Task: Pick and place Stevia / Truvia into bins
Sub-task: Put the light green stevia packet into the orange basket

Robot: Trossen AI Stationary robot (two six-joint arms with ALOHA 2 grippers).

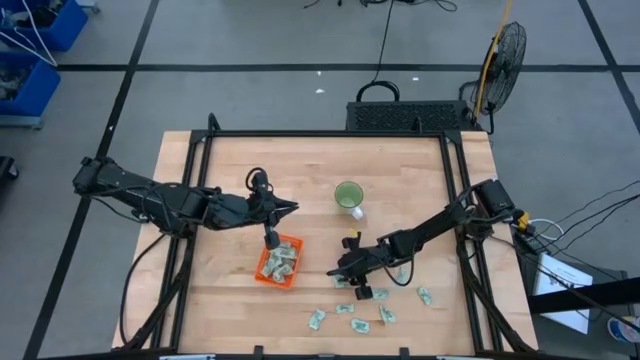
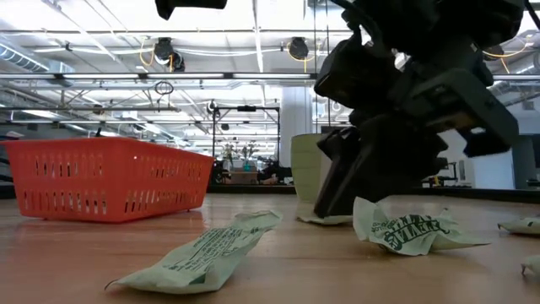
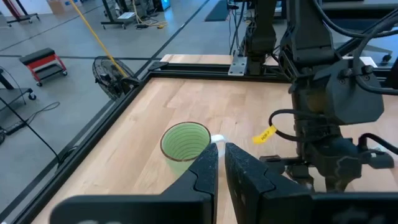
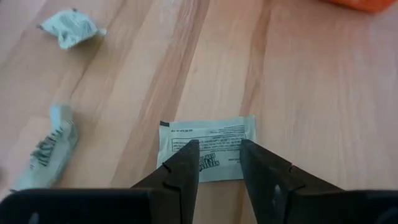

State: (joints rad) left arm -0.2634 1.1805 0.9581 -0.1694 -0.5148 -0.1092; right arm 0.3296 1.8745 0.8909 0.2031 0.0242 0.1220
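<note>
My right pincer (image 4: 216, 163) hangs released, fingers parted over a flat sachet (image 4: 208, 149) whose near edge they hide. The orange basket (image 1: 279, 262) sits off to its side, cut off in my wrist view. My left pincer (image 1: 271, 240), above that basket, looks clenched and empty.

I see the basket (image 1: 279, 263) mid-table, the cup (image 1: 348, 195) behind it, loose sachets (image 1: 352, 309) along the front edge.
</note>
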